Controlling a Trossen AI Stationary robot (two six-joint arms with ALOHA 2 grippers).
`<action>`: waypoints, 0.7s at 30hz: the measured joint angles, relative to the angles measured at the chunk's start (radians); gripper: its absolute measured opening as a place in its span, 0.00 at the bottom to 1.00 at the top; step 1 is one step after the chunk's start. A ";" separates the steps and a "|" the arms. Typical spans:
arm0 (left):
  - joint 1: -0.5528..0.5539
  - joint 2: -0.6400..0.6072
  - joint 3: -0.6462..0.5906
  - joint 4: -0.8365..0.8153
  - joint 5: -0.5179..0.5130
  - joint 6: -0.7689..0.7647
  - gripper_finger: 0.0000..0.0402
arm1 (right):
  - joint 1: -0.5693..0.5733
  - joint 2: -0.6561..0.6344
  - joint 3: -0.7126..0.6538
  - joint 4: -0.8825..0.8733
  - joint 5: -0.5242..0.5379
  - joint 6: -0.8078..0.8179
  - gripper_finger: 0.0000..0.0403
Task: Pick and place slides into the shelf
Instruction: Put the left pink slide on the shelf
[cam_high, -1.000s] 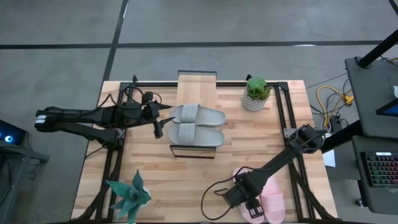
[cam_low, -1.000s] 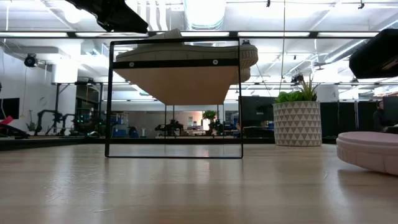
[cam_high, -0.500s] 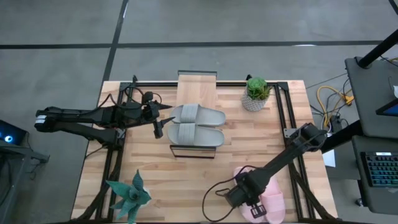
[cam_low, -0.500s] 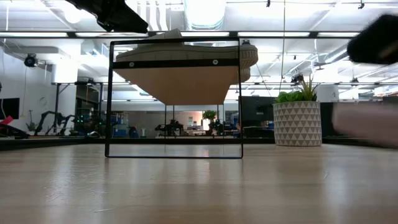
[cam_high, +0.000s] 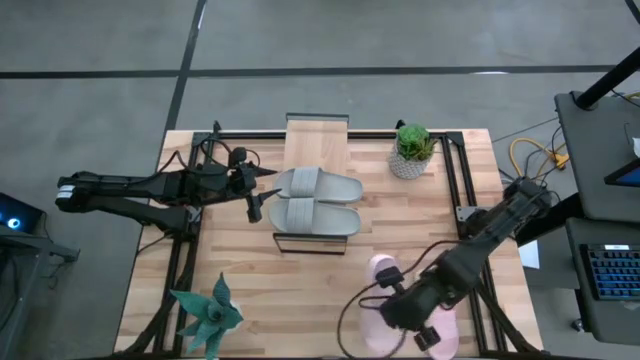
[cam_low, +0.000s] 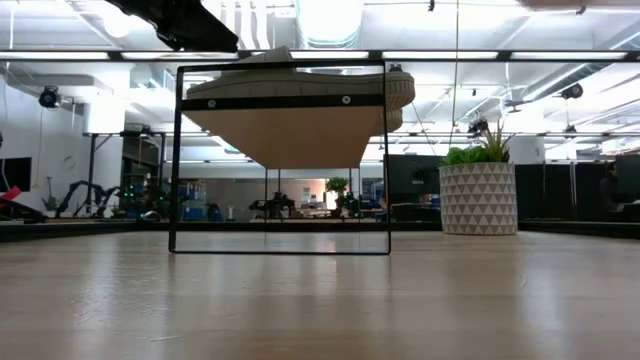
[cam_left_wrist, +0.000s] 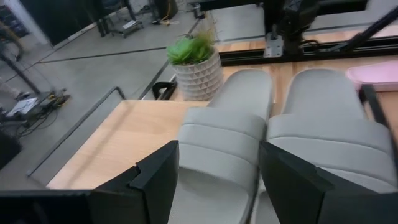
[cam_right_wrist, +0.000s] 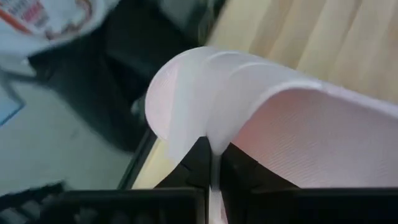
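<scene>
Seen from above, the right pincer (cam_high: 408, 308) hangs over the near right corner of the wooden surface (cam_high: 240, 270), clamped on a pale pink slide (cam_high: 381, 295) that sticks out from it toward the shelf. A second pink slide (cam_high: 441, 322) lies just beside it, partly under the arm. The two grey slides (cam_high: 318, 200) sit side by side on the shelf (cam_high: 317, 130), filling the near part of its plank; the left pincer (cam_high: 258, 190) waits at their left ends, fingers parted and holding nothing. A potted plant (cam_high: 411, 150) stands right of the shelf and a spiky green plant (cam_high: 208, 315) marks the near left corner.

At surface height, the shelf's black frame (cam_low: 281, 155) carries the grey pair on its plank, with only a dark part of the left arm (cam_low: 180, 22) showing at the top; no pink slide rests on the surface here, which suggests it rides clear.

The left wrist view shows its dark fingers (cam_left_wrist: 155, 180) spread before the grey pair's toe ends.

The right wrist view shows the pink foam (cam_right_wrist: 249, 106) pinched thin at its edge and folding upward. That narrow bite on soft foam could slip or let the slide swing in transit. With the grey pair and the waiting left pincer crowding the plank, a drooping slide could knock them or catch the frame.
</scene>
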 joint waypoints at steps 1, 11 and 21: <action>0.000 0.000 0.000 0.008 0.023 0.012 0.51 | 0.009 -0.017 0.000 0.030 0.028 -0.042 0.03; -0.011 0.039 0.000 0.346 0.686 0.381 0.51 | 0.012 -0.048 -0.020 0.288 0.052 -0.558 0.03; -0.105 0.260 0.006 0.575 0.772 0.725 0.51 | -0.036 -0.033 -0.060 0.363 -0.034 -0.679 0.03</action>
